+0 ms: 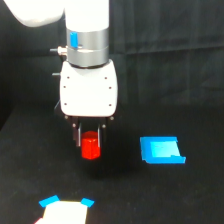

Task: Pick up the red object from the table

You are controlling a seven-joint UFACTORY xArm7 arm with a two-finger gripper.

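The red object [91, 149] is a small stubby red cylinder-like block over the black table [190, 195], left of centre in the exterior view. My gripper [90, 142] hangs straight down from the white arm, and its two dark fingers [77, 135] press against the block's left and right sides. The block's lower half sticks out below the fingertips. I cannot tell whether its base touches the table or hangs just above it.
A bright blue flat tray-like piece [161, 150] lies on the table to the exterior view's right of the block. A white object with blue corners [65, 211] sits at the bottom edge, in front of the gripper.
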